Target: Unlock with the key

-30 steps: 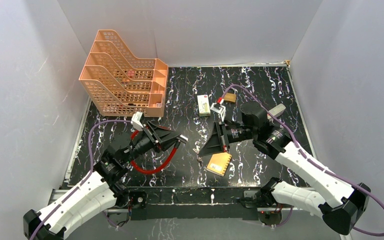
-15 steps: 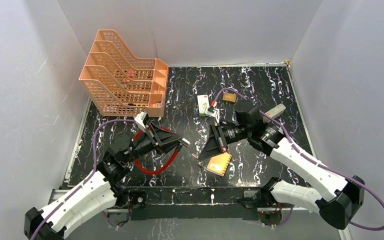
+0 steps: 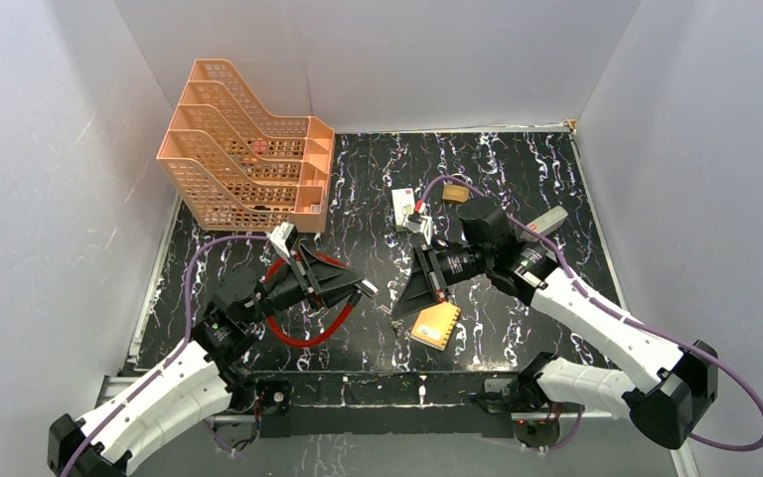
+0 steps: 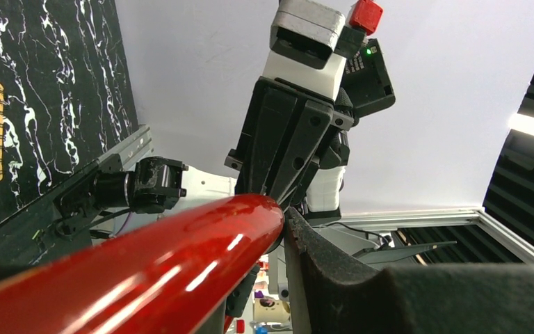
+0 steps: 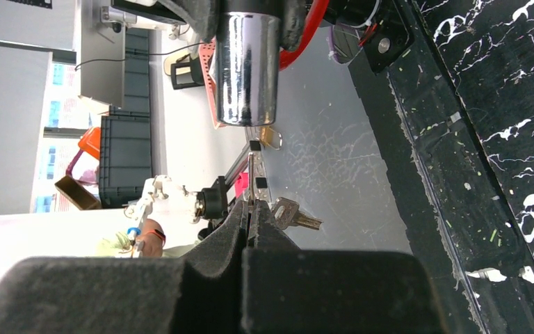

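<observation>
My right gripper (image 3: 401, 302) is shut on the key (image 5: 252, 170), a thin flat metal blade seen edge-on, sticking out from the pads (image 5: 268, 226). A second small key (image 5: 295, 215) hangs beside it. The blade points at the chrome cylinder end (image 5: 248, 69) of the red cable loop (image 3: 303, 333), with a small gap between them. My left gripper (image 3: 360, 288) is shut on that cable end; the red cable (image 4: 132, 271) fills the left wrist view, pressed against the black finger (image 4: 334, 271). The key is too small to make out in the top view.
An orange file rack (image 3: 248, 149) stands at the back left. A yellow notebook (image 3: 435, 324) lies just under my right gripper. A white box (image 3: 404, 207), a brass padlock (image 3: 455, 194) and a grey block (image 3: 548, 220) lie behind the right arm.
My right gripper has barely moved, still shut on the key near the cable end. My left gripper has shifted slightly down and right with the cable end.
</observation>
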Robot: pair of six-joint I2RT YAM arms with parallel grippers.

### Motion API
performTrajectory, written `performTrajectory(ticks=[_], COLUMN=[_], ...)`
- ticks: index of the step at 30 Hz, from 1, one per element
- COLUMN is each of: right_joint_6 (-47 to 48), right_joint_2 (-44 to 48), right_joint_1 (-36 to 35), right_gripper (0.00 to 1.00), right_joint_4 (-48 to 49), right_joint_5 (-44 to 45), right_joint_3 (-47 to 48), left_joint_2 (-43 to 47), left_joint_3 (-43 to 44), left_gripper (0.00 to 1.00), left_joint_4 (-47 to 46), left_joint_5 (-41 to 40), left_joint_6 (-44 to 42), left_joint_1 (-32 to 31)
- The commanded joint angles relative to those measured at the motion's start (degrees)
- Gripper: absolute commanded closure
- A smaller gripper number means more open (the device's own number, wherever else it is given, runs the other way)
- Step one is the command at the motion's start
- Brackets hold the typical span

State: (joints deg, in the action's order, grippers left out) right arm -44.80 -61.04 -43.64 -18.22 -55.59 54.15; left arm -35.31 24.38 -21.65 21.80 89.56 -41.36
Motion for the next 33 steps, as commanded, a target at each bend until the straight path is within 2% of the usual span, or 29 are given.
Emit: performTrajectory(ticks=[1,33], right_joint_6=[1.5,-0.9], right_joint_2=[-0.1,-1.6], right_joint_1=[-0.1,-0.1], right_gripper=[1.00,1.00], right_joint_4=[-0.2,3.0], right_joint_5=[0.6,2.9], right_joint_3=[3.2,4.7], left_joint_2=[1.8,3.3], left_joint_3=[3.0,2.7], left_gripper=[1.00,1.00], left_joint_4=[-1.1,-0.3], left_joint_5=[2.0,2.1], left_joint_6=[-0.7,-1.3], left_joint_1=[0.3,0.2])
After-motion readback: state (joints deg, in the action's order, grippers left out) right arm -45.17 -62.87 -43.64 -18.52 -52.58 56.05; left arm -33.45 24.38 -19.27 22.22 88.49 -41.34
